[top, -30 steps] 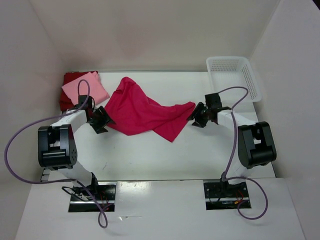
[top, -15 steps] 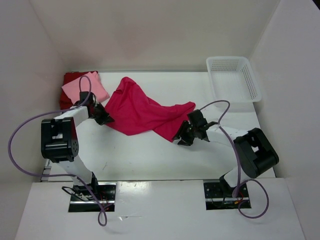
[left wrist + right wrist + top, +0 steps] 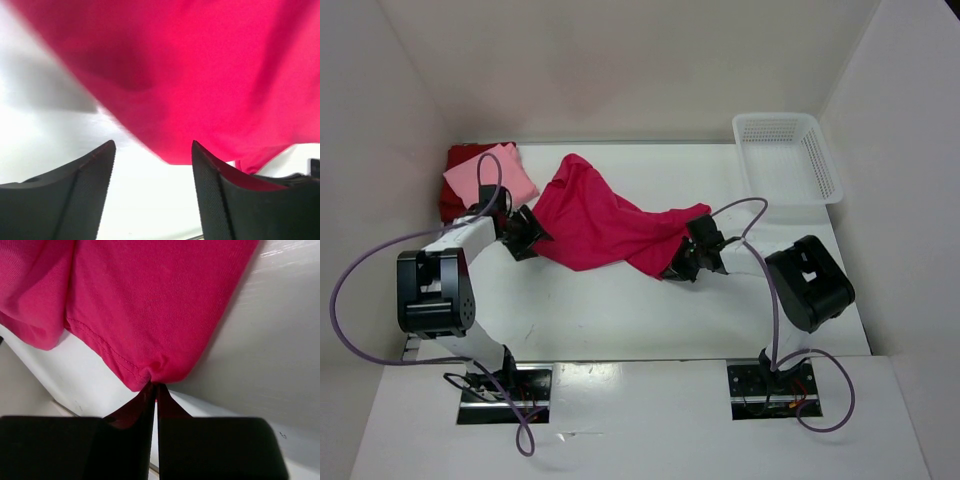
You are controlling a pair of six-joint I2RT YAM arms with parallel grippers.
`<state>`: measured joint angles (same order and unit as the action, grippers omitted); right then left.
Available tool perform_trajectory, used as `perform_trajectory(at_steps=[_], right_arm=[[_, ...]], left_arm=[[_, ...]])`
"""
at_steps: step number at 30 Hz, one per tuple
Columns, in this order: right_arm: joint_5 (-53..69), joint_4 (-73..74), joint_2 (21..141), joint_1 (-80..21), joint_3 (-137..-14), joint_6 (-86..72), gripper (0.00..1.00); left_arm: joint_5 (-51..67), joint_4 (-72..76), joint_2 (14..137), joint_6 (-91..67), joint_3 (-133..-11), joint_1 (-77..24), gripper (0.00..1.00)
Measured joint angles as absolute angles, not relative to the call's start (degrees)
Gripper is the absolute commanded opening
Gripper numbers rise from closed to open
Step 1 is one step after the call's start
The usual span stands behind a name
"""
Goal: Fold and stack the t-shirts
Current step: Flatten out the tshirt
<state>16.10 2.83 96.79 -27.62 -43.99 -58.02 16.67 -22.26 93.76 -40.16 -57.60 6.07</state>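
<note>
Right hand [image 3: 154,388] is pinching a hem corner of the crimson shirt [image 3: 605,225], which is lying crumpled mid-tabletop [image 3: 620,315]. Left hand [image 3: 152,145] is hovering spread at its edge (nothing held). That thin pinch is risking a slip under any pull.

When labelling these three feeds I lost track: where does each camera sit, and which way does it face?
Top external: fixed above and behind the arm bases, looking down on the white table; both arms show, left pincer and right pincer at the bright crimson-magenta cloth t-shirt.
Left wrist: on the left arm, looking along its open fingers at that t-shirt's edge.
Right wrist: on the right arm, looking along its shut fingers, which pinch the t-shirt's hem.
Shared: all three show that t-shirt.
</note>
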Motion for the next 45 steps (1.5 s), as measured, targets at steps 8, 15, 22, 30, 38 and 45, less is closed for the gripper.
perform_trajectory(at_steps=[8,15,22,30,38,45], right_arm=[[14.5,5.1,95.4,-27.6,-45.0,-55.1,0.04],[14.0,6.6,94.0,-27.6,-45.2,-53.1,0.04],[13.7,10.6,85.2,-26.2,-44.2,-51.3,0.04],[13.2,10.8,82.3,-24.3,-44.2,-48.6,0.05],[14.4,11.2,87.3,-23.9,-44.2,-46.4,0.05],[14.4,11.2,87.3,-23.2,-44.3,-45.5,0.05]], left_arm=[[15.0,-20.4,98.0,-42.0,-56.4,8.0,0.29],[15.4,-21.8,101.7,-42.3,-61.3,8.1,0.00],[14.5,-37.5,86.8,-40.3,-64.6,7.4,0.01],[8.8,-52.9,87.2,-36.0,-77.1,4.2,0.85],[6.6,-46.7,104.6,-34.8,-77.5,7.4,0.85],[2.2,-41.8,106.9,-33.3,-74.6,6.8,0.29]])
